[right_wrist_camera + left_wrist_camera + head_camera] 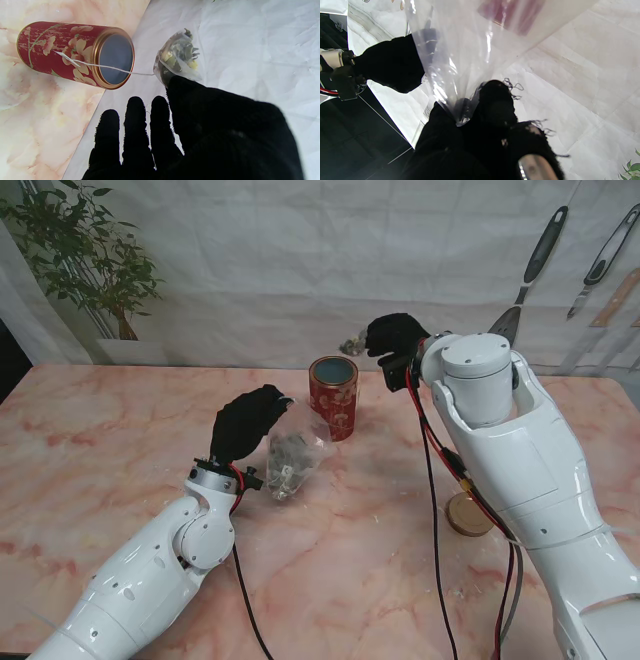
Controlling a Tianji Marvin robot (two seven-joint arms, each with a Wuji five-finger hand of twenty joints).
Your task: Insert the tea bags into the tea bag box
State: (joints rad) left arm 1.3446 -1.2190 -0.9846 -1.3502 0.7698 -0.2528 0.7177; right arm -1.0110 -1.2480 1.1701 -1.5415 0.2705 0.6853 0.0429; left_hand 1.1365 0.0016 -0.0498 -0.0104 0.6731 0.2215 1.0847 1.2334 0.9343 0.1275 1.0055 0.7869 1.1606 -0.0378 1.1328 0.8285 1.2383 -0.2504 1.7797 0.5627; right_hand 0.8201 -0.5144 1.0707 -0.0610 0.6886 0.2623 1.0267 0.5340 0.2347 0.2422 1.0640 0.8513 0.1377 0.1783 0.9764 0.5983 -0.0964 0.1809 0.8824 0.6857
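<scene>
Right hand (395,335) is raised past the red tin (333,397), pinching a tea bag (178,58). Left hand (247,423) grips the plastic bag (293,452) by its top.

Left hand (248,423) fingers pinched closed; right hand (395,335) raised, fingers pinching.

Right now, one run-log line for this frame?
left robot hand: holds plastic bag | right robot hand: holds tea bag up behind tin | tea tin: upright, open | lid: on table
</scene>
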